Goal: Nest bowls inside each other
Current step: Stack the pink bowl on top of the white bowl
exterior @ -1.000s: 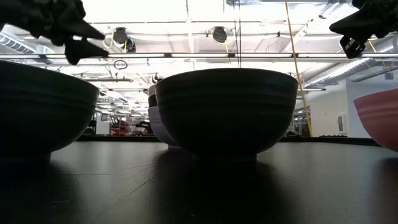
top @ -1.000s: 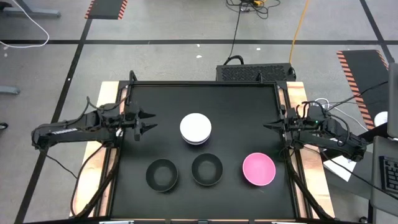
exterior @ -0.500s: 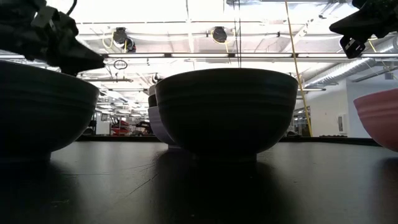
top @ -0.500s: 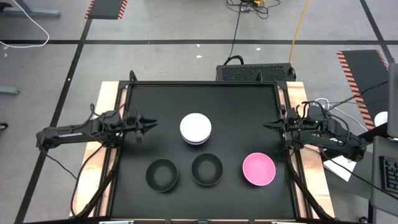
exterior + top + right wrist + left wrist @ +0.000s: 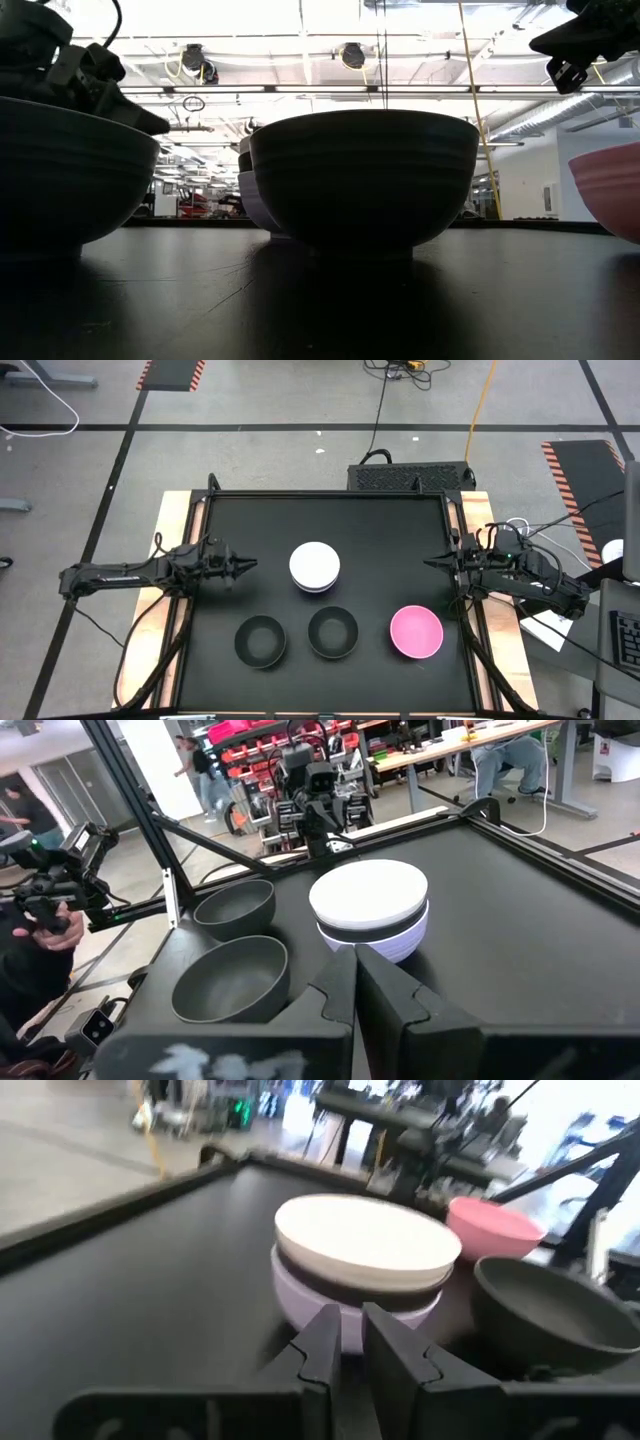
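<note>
Partial stack sits mid-table: white bowl (image 5: 314, 564) on top, a dark band under its rim that looks like a black bowl, and a lavender bowl (image 5: 300, 1302) at the base — three already nested, by the look of it. Two black bowls stand loose along the near edge, one to the left (image 5: 260, 640) and one at centre (image 5: 333, 632), close together but not touching. Pink bowl (image 5: 416, 632) stands alone, near right.

Left gripper (image 5: 246, 565) hangs over the table's left side, pointed at the stack but well short of it; fingers (image 5: 322, 1348) drawn narrow with only a slit between, holding nothing. Probably a pause between picks, since nothing is within its reach.

Right gripper (image 5: 429, 563) waits at the right edge of the black table (image 5: 270, 520), fingers pressed together, empty.

Judgement: three bowls left to add; stack kept central so either arm can reach it.
</note>
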### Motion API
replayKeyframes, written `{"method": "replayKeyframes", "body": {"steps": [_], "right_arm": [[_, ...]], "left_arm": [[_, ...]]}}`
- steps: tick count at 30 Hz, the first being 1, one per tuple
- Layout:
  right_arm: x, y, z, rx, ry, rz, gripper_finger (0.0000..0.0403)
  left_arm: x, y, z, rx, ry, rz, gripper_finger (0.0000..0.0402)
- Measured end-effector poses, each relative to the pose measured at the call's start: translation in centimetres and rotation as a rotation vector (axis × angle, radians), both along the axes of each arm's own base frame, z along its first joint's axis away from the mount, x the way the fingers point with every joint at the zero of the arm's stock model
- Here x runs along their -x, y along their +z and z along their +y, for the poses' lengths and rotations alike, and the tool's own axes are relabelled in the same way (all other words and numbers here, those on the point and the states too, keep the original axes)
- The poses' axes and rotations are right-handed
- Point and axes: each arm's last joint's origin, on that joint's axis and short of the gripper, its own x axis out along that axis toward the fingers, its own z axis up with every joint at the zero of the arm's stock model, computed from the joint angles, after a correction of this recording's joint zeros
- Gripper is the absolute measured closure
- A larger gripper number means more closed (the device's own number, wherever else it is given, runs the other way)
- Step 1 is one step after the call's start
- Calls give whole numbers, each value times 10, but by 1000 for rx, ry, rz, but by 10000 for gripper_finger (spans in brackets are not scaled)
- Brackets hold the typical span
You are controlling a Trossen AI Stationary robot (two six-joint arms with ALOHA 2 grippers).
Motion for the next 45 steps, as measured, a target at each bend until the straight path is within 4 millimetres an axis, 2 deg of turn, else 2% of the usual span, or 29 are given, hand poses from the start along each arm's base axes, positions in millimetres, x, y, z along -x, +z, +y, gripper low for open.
{"method": "replayKeyframes", "body": {"steps": [11, 18, 25, 34, 40, 45], "right_arm": [[0, 0, 0, 0, 0, 0, 403], [0, 1, 0, -32, -5, -8, 403], [-3, 5, -1, -70, -5, -43, 403], [-40, 21, -5, 11, 239, -114, 403], [-65, 23, -6, 22, 312, -83, 403], [-80, 26, 3, -28, 400, 5, 403]], "left_arm": [[0, 0, 0, -28, -15, -3, 345], [0, 0, -3, -85, -122, 4, 345], [0, 0, -3, -111, -133, 7, 346], [0, 0, -5, -186, -193, 11, 346], [0, 0, -5, -180, -215, 13, 346], [0, -3, -5, -179, -191, 40, 346]]}}
